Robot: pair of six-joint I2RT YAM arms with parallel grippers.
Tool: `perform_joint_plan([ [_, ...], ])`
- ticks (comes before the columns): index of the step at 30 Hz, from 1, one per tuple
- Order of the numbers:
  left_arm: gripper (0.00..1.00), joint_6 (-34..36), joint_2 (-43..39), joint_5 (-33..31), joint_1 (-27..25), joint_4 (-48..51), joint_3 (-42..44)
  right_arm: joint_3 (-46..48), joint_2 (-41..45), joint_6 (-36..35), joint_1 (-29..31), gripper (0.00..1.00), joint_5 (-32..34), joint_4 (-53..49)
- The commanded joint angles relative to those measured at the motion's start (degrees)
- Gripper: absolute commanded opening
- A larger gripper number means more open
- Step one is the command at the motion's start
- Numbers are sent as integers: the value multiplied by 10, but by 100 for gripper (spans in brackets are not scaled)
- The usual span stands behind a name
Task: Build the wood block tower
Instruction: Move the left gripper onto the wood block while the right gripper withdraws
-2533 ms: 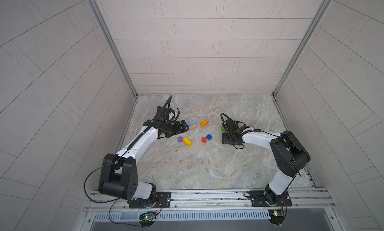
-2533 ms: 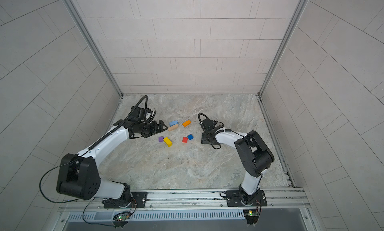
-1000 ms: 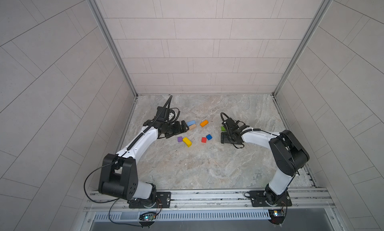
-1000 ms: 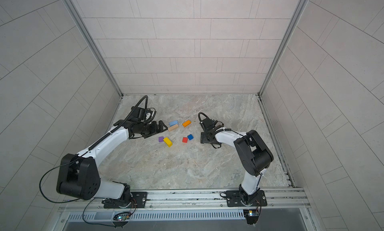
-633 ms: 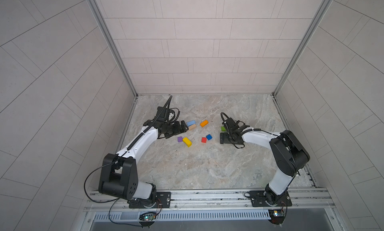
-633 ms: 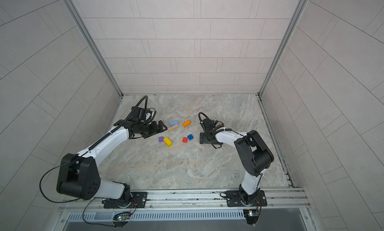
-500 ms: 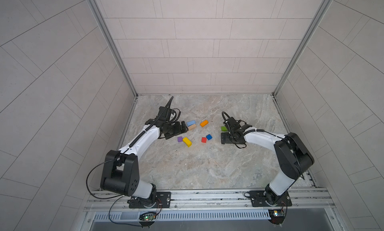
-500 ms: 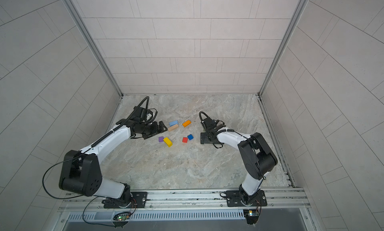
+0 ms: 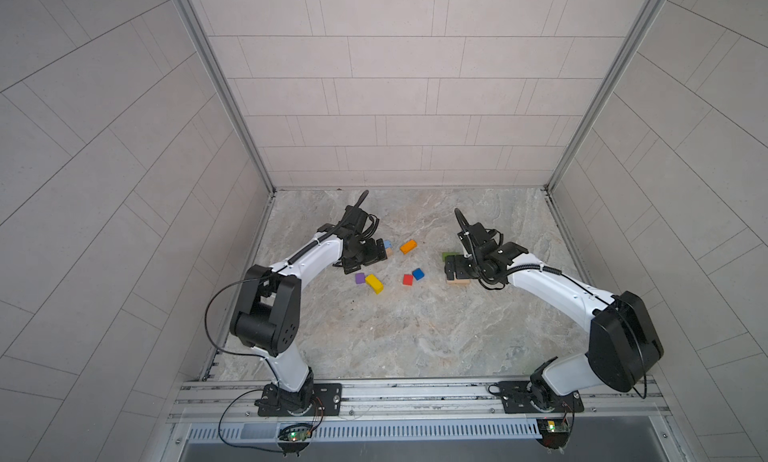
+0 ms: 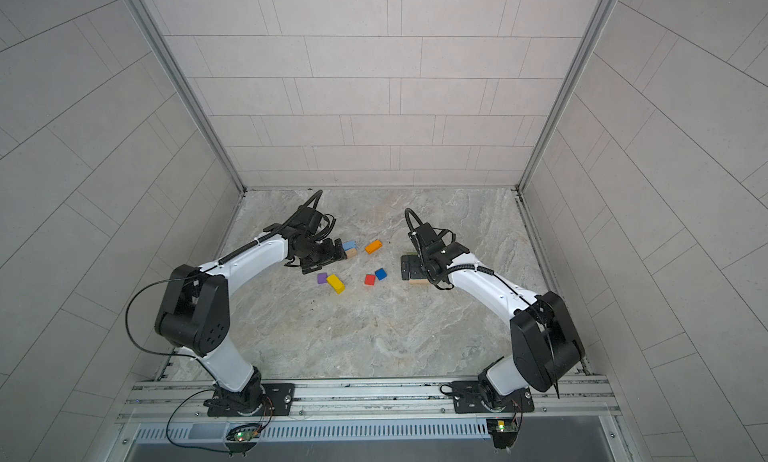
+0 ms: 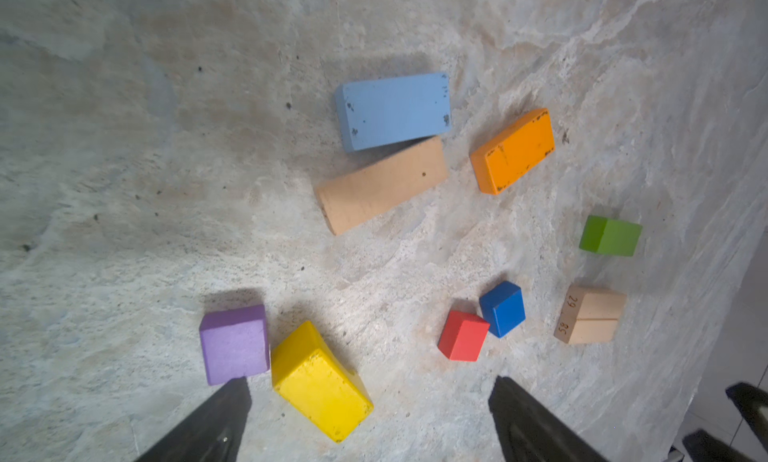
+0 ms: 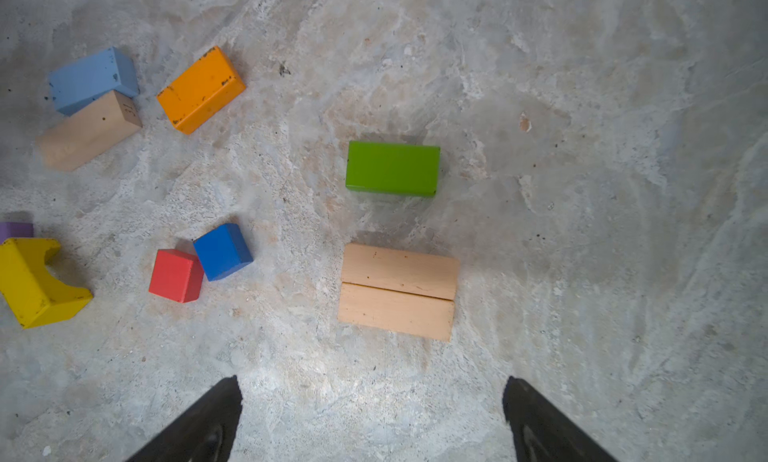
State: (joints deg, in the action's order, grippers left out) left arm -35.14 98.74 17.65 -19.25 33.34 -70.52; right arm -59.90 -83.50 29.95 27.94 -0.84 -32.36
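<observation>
Paired tan bars (image 12: 399,291) lie just ahead of right gripper (image 12: 370,380); recommend squaring them flush first. It and left gripper (image 11: 368,383) gape empty.

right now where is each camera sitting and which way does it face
Top views: high over the front rail, looking down and inward at the floor; left arm and right arm show.
Left wrist: on the left arm, looking down at the purple cube and yellow brick; open left hand tips show.
Right wrist: on the right arm, looking down at two tan bars side by side; open right hand tips show.
Shared: both wrist views hold the green brick, red cube and blue cube.
</observation>
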Motion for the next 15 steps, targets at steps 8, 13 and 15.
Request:
perform_joint_plan([
  [8,89,-50,90,-67,-13,39,-94,57,88,-7,-23,99,-1,-24],
  [13,89,-61,126,-90,-20,59,-125,80,108,-7,-34,99,-4,-13],
  [15,89,-79,139,-90,-24,57,-132,85,115,-8,-38,99,-5,-12],
])
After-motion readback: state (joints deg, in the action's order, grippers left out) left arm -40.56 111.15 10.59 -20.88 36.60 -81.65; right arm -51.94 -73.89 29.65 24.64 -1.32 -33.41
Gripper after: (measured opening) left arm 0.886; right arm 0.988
